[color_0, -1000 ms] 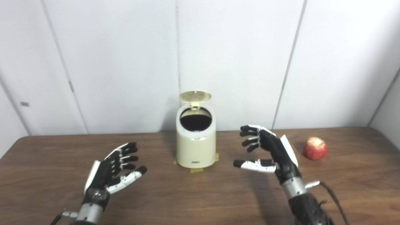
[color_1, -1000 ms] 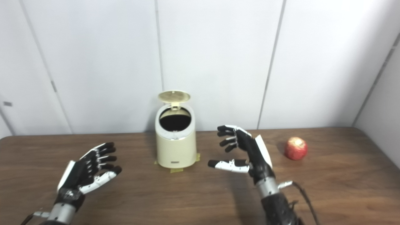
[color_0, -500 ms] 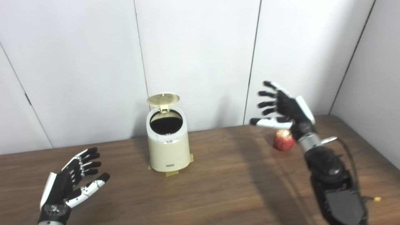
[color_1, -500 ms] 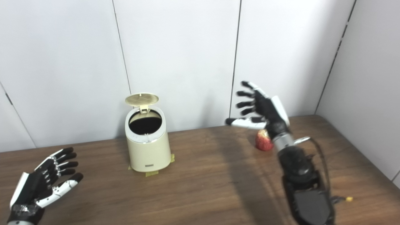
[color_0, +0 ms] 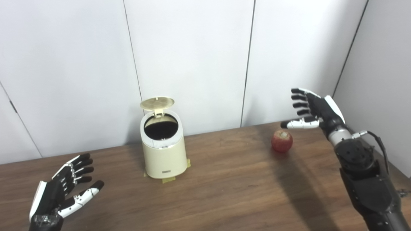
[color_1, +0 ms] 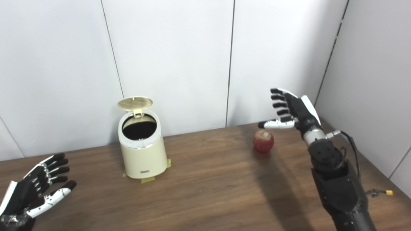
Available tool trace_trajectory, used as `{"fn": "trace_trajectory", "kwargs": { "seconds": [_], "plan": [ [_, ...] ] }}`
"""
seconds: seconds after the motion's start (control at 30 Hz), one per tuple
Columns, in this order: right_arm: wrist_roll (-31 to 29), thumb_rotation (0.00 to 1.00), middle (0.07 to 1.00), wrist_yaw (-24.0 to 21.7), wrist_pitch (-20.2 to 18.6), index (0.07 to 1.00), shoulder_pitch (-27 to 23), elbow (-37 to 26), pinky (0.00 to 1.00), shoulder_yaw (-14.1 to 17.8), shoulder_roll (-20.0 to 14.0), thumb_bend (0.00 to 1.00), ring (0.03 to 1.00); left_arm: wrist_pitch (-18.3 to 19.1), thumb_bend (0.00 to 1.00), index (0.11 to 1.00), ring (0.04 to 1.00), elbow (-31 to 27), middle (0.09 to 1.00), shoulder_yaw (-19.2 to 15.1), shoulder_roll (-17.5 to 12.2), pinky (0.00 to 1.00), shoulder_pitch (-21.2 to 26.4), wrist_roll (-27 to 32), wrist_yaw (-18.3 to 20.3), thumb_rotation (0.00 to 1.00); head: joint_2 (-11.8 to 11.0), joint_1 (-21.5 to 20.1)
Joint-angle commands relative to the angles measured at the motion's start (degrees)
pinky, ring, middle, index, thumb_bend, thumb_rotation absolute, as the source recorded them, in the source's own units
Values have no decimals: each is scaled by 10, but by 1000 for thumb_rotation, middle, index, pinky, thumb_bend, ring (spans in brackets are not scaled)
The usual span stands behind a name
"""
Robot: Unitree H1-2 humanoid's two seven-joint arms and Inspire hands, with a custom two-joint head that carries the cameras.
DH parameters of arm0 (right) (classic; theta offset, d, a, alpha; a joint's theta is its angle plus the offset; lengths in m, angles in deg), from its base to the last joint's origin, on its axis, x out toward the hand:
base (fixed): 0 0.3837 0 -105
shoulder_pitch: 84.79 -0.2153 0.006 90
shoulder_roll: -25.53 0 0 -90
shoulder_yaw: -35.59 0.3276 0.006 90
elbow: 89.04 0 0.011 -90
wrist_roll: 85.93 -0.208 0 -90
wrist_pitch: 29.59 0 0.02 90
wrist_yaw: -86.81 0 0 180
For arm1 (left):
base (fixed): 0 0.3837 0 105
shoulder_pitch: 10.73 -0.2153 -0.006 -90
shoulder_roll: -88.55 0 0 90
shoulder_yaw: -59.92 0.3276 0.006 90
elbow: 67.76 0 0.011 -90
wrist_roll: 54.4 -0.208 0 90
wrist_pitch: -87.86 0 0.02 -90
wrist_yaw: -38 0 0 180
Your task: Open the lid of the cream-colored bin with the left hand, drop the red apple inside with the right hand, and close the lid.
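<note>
I see the cream bin (color_0: pixel 163 150) on the wooden table (color_0: pixel 224 192), taped at its base, lid (color_0: pixel 157 103) flipped up, opening dark. Red apple (color_0: pixel 282 140) sits on the table well right of the bin. My right hand (color_0: pixel 316 109) hovers above and right of the apple, fingers spread, holding nothing. My left hand (color_0: pixel 61 197) is low, left of the bin, fingers apart, empty.

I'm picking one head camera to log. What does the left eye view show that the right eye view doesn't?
Left eye view only: the left robot hand whole, down to its wrist.
Right eye view only: a yellow-tipped plug beside the right arm.
Both: the cream bin with its lid up, the red apple on the table, and the right robot hand open, raised near it without touching.
</note>
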Motion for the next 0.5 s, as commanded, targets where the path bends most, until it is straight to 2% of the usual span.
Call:
{"fn": "trace_trajectory", "kwargs": {
  "seconds": [0.0,0.13,0.27,0.47],
  "plan": [
    [2,111,867,-18,9,842,-23,10,741,-7,-39,747,835,3,616,823,770,-25,811,-4,-5,711,22,-4,-8,102,1,0],
    [17,239,911,-41,7,884,-22,48,790,-38,-62,780,891,12,613,816,770,-32,805,-3,-5,721,21,-7,-9,86,3,0],
    [2,217,932,-57,-6,912,-24,69,859,-41,-63,808,927,20,617,818,780,-40,812,-3,-4,716,20,-2,-5,80,5,4],
    [1,192,942,-68,-11,920,-33,100,833,-54,-61,809,927,36,627,806,765,-54,802,0,-3,715,18,-6,-5,101,7,5]
  ]
}}
